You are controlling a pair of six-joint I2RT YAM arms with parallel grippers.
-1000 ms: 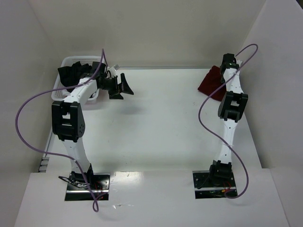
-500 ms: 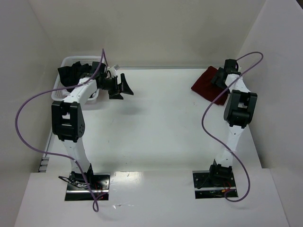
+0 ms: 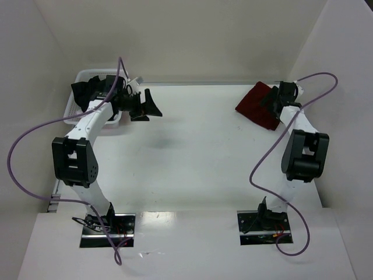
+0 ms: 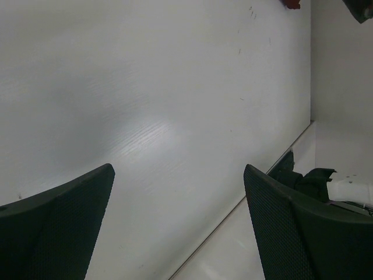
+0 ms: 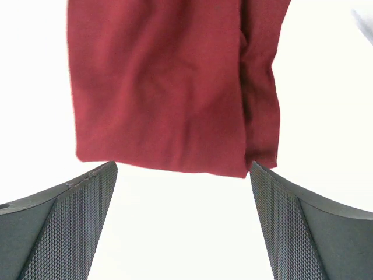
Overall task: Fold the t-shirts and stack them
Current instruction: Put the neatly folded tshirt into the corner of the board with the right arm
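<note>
Folded maroon t-shirt [image 5: 169, 87] flat on white surface [image 5: 35, 87], directly ahead of tool [image 5: 182, 166]. Tool spread wide, nothing held. Shirt's near edge level with fingertips [image 5: 108, 172]; thicker fold along shirt's right side.

Basket [image 3: 71, 108]: near wall partly covered by the left arm [image 3: 94, 119]. Black t-shirt [image 3: 85, 92] inside the basket: crumpled, outline and markings indistinguishable. Maroon t-shirt [image 3: 253, 105], across the surface from the basket: edge farthest from the basket hidden under the right pincer [image 3: 270, 100]; upper part cut off in the right wrist view.
</note>
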